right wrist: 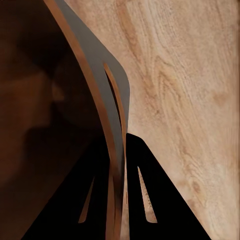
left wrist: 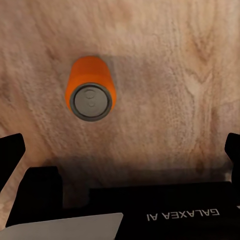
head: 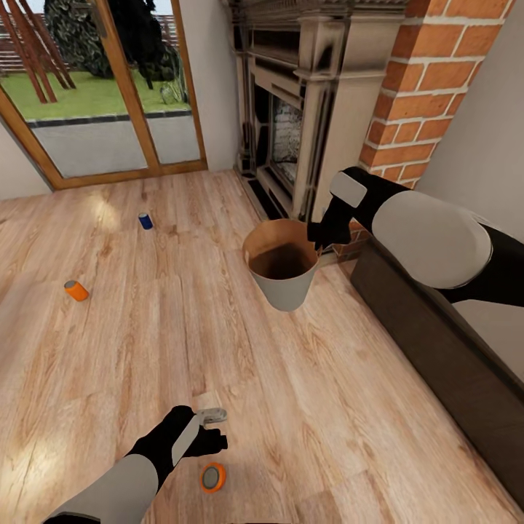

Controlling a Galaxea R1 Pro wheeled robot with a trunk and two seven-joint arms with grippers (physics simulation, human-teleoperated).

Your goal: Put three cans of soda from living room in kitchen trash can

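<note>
Below left tool point(head: 211, 429), orange can point(head: 213, 477), upright

Three cans are spread over the floor point(head: 313, 407). One can point(head: 213, 477) stands upright nearest the robot, just in front of the left gripper point(head: 212, 429); in the left wrist view it point(left wrist: 90, 95) is seen from above, ahead of the spread fingers. A second can point(head: 76, 290) stands upright far to the left, and a third can point(head: 145, 220) is placed farther back, toward the glass doors point(head: 109, 87). The bin point(head: 282, 266) is held off the floor at its right rim by the right gripper point(head: 320, 234), in front of the fireplace point(head: 291, 116). A low cabinet point(head: 437, 349) runs along the right wall.
</note>
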